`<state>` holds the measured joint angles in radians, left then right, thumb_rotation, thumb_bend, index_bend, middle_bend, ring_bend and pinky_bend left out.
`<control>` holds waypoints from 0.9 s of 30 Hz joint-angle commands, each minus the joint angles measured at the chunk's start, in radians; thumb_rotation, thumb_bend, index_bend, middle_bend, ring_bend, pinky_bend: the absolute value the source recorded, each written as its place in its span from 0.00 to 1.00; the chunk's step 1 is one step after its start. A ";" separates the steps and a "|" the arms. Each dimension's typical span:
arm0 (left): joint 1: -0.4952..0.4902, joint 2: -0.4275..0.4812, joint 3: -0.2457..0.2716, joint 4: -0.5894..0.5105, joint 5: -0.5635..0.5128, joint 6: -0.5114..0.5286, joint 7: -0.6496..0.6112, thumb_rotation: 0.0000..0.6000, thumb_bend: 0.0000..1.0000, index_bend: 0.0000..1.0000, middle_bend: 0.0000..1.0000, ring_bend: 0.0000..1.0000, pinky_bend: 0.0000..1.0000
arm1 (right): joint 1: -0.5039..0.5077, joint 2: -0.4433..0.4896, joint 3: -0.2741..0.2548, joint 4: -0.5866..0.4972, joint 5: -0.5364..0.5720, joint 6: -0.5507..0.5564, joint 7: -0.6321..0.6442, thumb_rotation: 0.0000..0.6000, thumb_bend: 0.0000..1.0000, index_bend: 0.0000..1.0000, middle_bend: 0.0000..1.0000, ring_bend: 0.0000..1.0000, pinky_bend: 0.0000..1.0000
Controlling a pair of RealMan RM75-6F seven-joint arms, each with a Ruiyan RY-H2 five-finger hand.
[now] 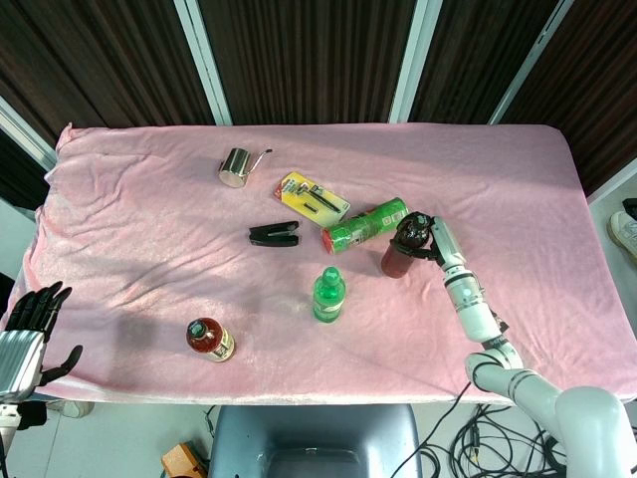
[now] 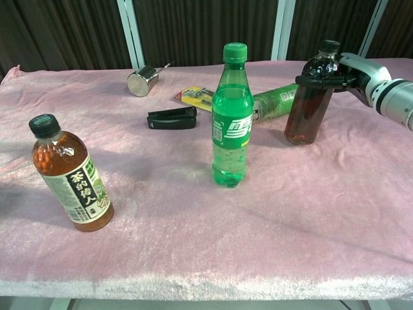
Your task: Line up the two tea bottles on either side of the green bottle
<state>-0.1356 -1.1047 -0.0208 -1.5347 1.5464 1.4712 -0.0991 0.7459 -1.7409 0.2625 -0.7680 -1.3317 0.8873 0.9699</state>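
The worktop (image 1: 557,199), draped in a pink cloth, carries everything, and its size explains the spread: the pieces lie well apart, so each arm has its own side to work. The right hand (image 1: 430,237) is clasped round the upper part of the dark tea bottle (image 2: 311,103), which is being carried just over the cloth, to the right of the green bottle (image 2: 231,116) and somewhat farther back; a grasp high on the bottle probably lets it be steadied or carried without tipping. The left hand (image 1: 28,324) hangs off the worktop's near-left corner, released, fingers apart and holding nothing, likely waiting for its turn. The green bottle stands upright near the middle, serving as the fixed reference for the row. The labelled tea bottle (image 2: 70,175) stands near the front left, leaning slightly in the chest view, well apart from the green one. Behind lie a green can (image 1: 364,225) on its side, a black stapler (image 1: 274,235), a yellow packet (image 1: 313,197) and a small metal cup (image 1: 235,166).
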 commanded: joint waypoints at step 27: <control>0.004 0.006 0.004 0.001 0.015 0.008 -0.018 1.00 0.33 0.00 0.02 0.00 0.06 | -0.099 -0.009 -0.139 -0.230 -0.203 0.292 -0.220 1.00 0.33 0.99 0.69 0.61 0.66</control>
<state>-0.1319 -1.0991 -0.0170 -1.5337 1.5612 1.4790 -0.1170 0.6470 -1.7470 0.1258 -1.0020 -1.5339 1.1802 0.7466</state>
